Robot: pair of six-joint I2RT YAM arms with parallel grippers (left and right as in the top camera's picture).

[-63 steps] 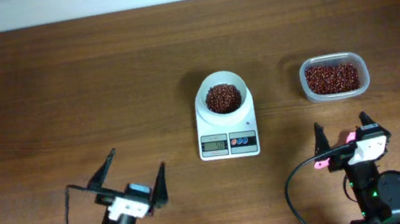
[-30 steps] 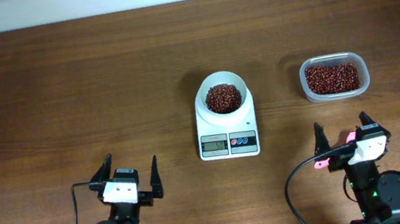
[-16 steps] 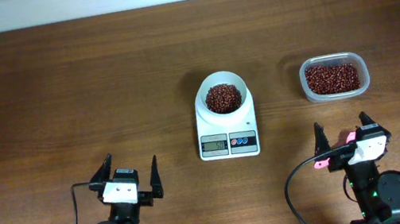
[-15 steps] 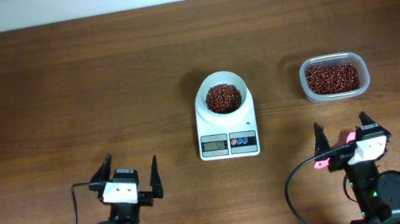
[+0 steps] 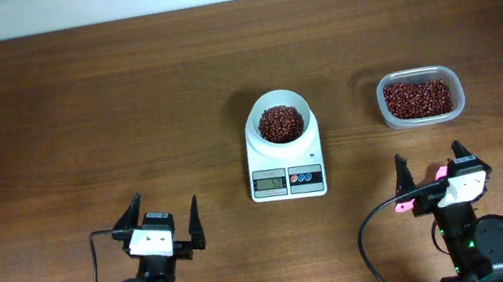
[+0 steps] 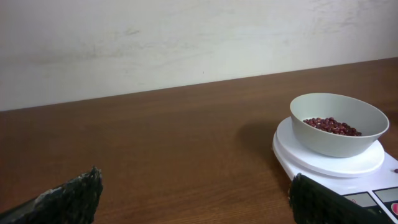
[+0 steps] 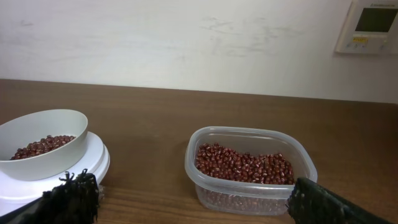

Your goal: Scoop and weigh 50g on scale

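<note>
Overhead, the left pincer (image 5: 161, 219) sits at the near left of the brown wooden desk (image 5: 74, 108) with its two dark fingers spread wide, holding and touching nothing. The right pincer (image 5: 430, 165), at the near right, is spread just as wide and is also empty. A small pink piece (image 5: 403, 205) shows beside its body; what it is cannot be told.

The small white rounded-rectangle digital scale (image 5: 285, 161) stands near the middle of the desk, well apart from both pincers. Its grey display and its blue and red buttons face the near edge, and the digits are too small to read. A round white bowl (image 5: 277, 107) rests on its platform and holds a low heap of small dark reddish-brown beans (image 5: 279, 123). To the right, apart from the scale, a clear rectangular plastic tub (image 5: 423, 117) holds a fuller layer of the same beans.

Only the overhead view shows the whole display. The left wrist view shows the bowl from the side, its beans lying well below the rim, but not the tub. The right wrist view shows the bowl at far left, the tub in the centre, and a white wall panel (image 7: 372, 25) that no other view has.
</note>
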